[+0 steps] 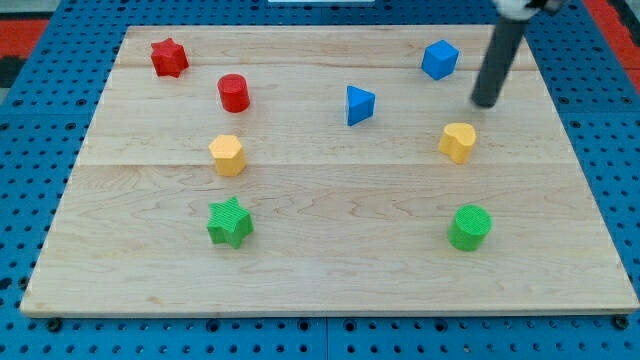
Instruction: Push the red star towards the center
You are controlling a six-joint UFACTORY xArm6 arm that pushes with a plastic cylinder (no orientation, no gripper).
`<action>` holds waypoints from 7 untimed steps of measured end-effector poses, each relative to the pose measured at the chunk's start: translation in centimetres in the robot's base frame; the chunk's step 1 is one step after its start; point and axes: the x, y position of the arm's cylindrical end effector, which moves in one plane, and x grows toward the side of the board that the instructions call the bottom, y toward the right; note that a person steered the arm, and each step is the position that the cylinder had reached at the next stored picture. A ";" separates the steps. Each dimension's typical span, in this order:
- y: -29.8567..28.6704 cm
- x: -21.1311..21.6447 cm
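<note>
The red star (pixel 169 57) lies near the top left corner of the wooden board (pixel 330 270). My tip (pixel 485 103) is at the view's upper right, far to the right of the red star. It stands just right of and below the blue cube (pixel 439 59) and above the yellow heart (pixel 457 142), touching neither.
A red cylinder (pixel 233 92) lies right of and below the red star. A blue triangular block (pixel 359 105) sits near the top middle. A yellow hexagon (pixel 227 155) and a green star (pixel 229 222) lie at the left, a green cylinder (pixel 470 227) at the lower right.
</note>
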 end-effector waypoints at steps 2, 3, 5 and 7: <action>-0.4 7.1; -0.5 8.8; -2.0 3.2; -8.3 -5.4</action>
